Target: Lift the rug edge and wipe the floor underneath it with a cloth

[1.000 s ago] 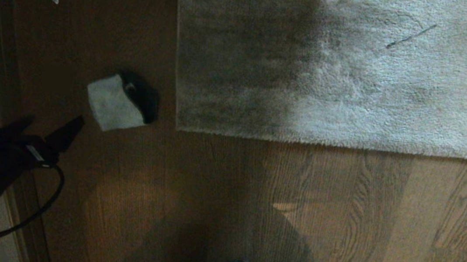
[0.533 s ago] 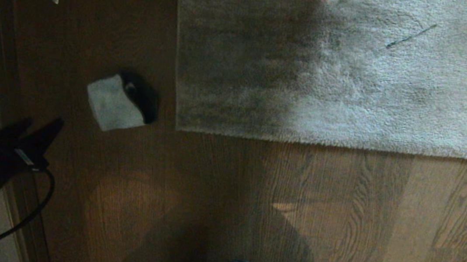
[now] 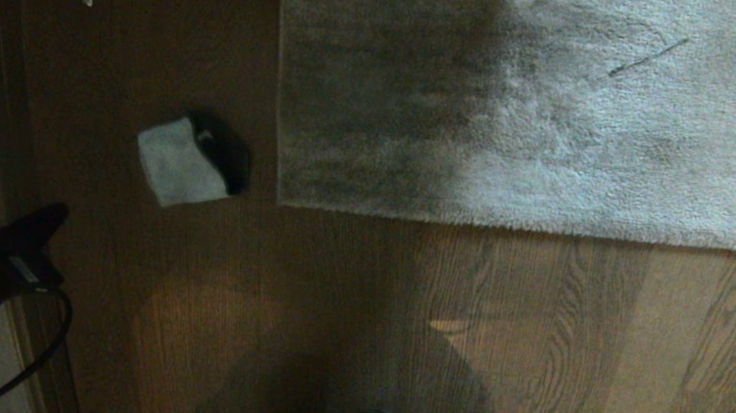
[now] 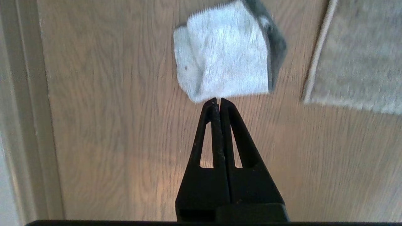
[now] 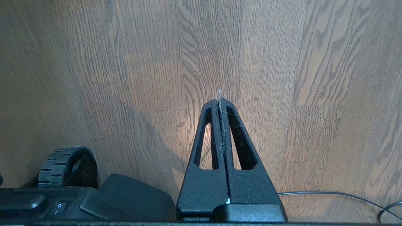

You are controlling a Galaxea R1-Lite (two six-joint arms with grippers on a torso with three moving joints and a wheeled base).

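Cloth (image 3: 180,163): small, pale grey, folded into a rough square with a darker fold and a tiny whitish tag on the side facing the rug; lies flat on the floor (image 3: 396,320), just beside the rug's square corner but not touching it. Rug edge (image 3: 532,229): straight border of a pale grey-beige plush rug (image 3: 592,121), lying flat on the planks on the far side of the cloth from the wall trim (image 3: 0,88). Floor: brown wood-grain planking, bare around the cloth. Left gripper (image 3: 59,211): near the cloth, on its robot-facing side, close to the wall trim; fingers pressed tip to tip, nothing between them; in the left wrist view the tips (image 4: 217,100) point at the cloth's (image 4: 224,53) nearest edge, whether touching it cannot be told. Right gripper (image 5: 219,101): away from the cloth, over bare floor beside the robot's base wheel (image 5: 64,164); fingers fully together, holding nothing but wisps of lint. Black cable (image 3: 40,349): trails from the left arm, well apart from the cloth.
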